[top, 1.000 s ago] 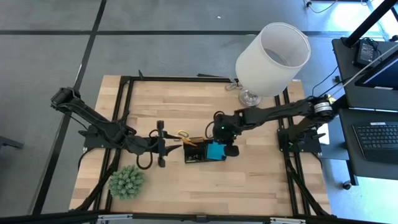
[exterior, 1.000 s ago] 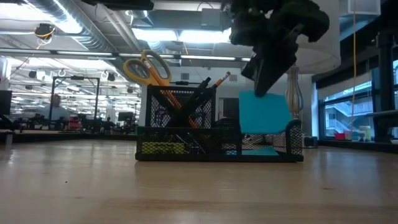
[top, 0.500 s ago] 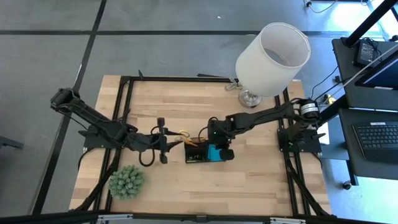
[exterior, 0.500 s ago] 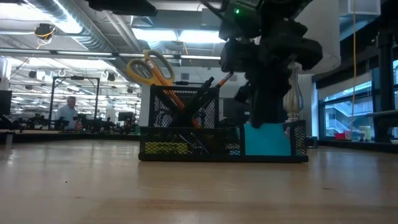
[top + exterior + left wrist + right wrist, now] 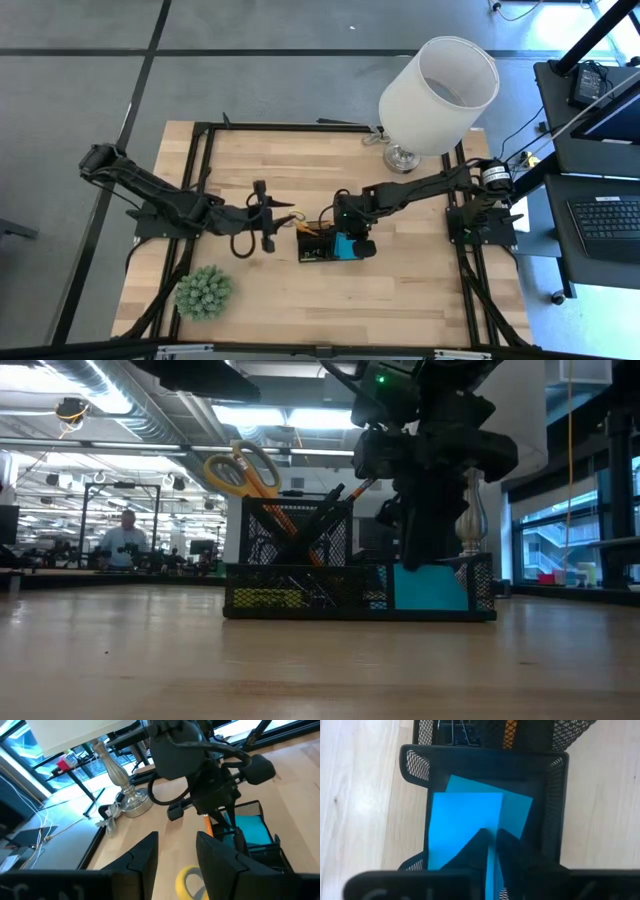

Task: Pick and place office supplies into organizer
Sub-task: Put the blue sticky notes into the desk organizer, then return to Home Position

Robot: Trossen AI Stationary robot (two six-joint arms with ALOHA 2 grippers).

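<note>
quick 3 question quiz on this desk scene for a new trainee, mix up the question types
1. True or false: the blue pad lies inside the black mesh organizer.
2. Which gripper is over the organizer? A) left gripper B) right gripper
3. Fill in: the handles of the scissors sticking up out of the organizer are ____.

Key
1. True. The right wrist view shows the pad between the organizer's mesh walls.
2. B. The right gripper is down at the pad; the left gripper waits beside the organizer, open and empty.
3. Yellow.
</note>
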